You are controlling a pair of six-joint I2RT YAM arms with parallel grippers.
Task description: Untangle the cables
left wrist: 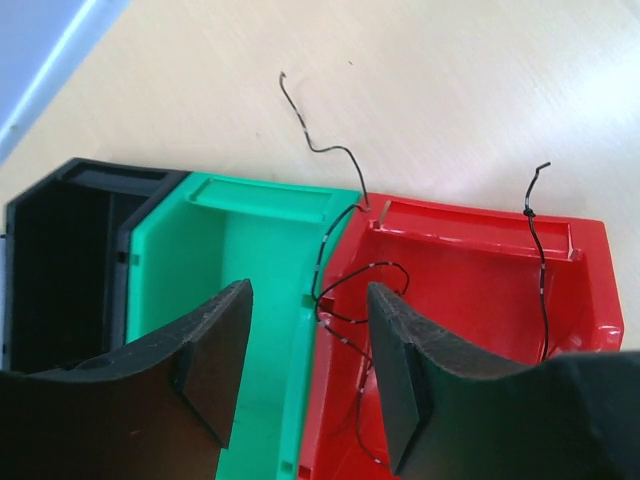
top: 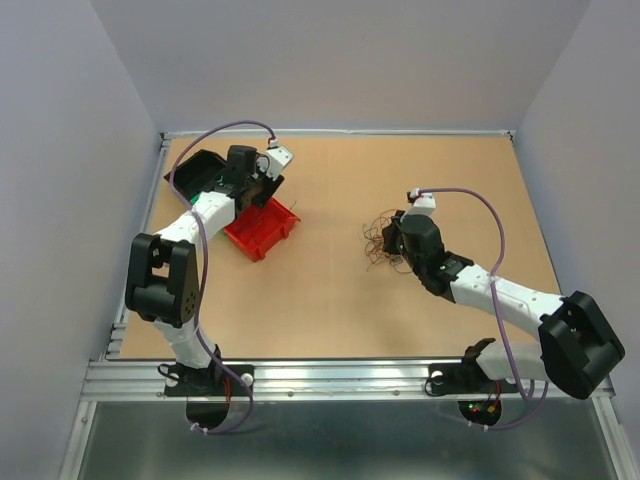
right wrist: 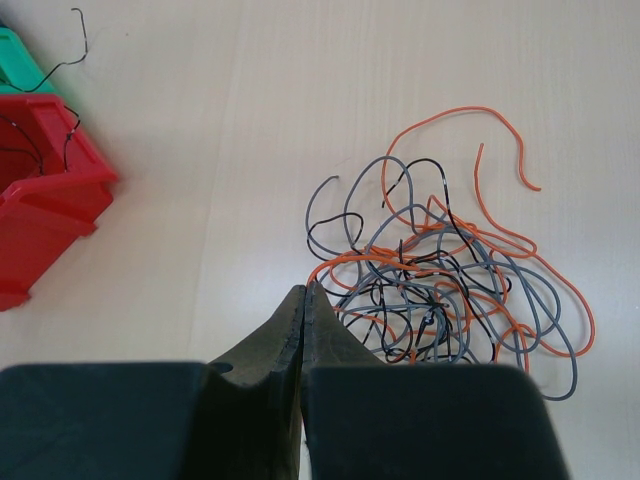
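Observation:
The cables [right wrist: 450, 290] lie as a tangle of thin orange, grey and black wires on the table; from above the bunch [top: 378, 240] is just left of my right gripper [top: 395, 232]. My right gripper [right wrist: 305, 295] is shut and empty, its tip over the tangle. My left gripper [left wrist: 308, 300] is open above the wall shared by the green bin [left wrist: 260, 195] and the red bin [left wrist: 480, 215]. One black wire [left wrist: 309, 138] drapes over the red bin's rim and loops loose between the fingers, ungripped. Another black wire [left wrist: 540, 270] hangs over the red bin's far rim.
A black bin [left wrist: 60, 200] stands left of the green one. From above, the red bin [top: 262, 232] and black bin [top: 195, 165] sit at the table's back left under the left arm. The red bin [right wrist: 50, 190] also shows at the far left of the right wrist view.

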